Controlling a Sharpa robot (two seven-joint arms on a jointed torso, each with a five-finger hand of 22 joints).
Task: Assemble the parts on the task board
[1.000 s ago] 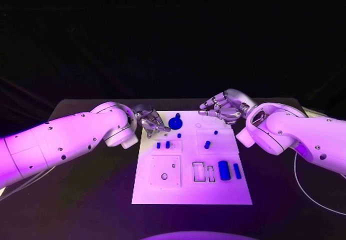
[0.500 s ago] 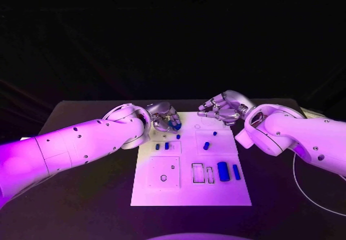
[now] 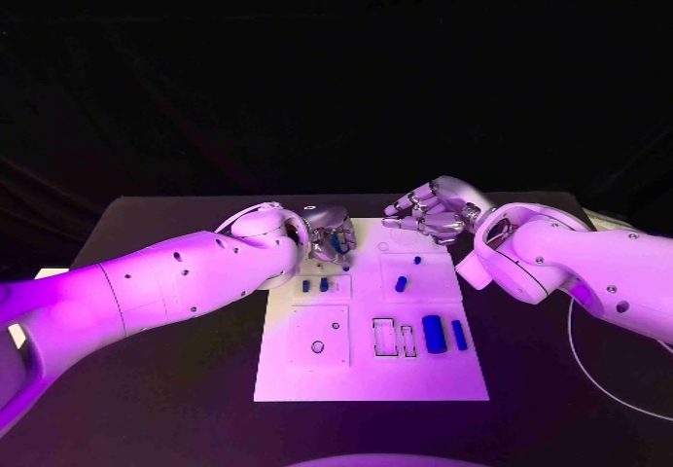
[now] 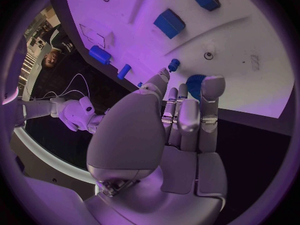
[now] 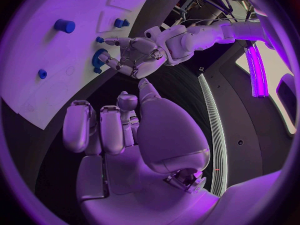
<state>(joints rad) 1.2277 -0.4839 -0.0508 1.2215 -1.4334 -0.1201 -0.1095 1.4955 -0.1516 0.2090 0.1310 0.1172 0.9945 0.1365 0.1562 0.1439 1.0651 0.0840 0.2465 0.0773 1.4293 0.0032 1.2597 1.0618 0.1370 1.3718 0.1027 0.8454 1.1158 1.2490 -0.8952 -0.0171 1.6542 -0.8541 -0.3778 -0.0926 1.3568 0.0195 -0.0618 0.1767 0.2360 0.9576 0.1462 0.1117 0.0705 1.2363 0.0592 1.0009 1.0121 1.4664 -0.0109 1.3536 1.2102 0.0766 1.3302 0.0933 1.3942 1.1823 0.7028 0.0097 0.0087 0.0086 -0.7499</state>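
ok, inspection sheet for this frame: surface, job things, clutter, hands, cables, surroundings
Surface: black table, white task board in the middle.
Job's things: blue parts on the board; round gear under the left hand's fingers; two long parts near the board's right edge.
Clutter: nothing seen.
Hands: left hand over the board's far left corner, touching the gear, grip unclear; right hand curled, holding nothing, at the far right corner.
Cables: thin pale cable on the table, right of the board.
Surroundings: dark backdrop.

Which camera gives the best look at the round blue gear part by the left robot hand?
The right wrist view: the gear shows beside the left robot hand, its rim clear. The left wrist view shows it partly behind that robot hand's fingers. The head view has it mostly hidden under the hand.
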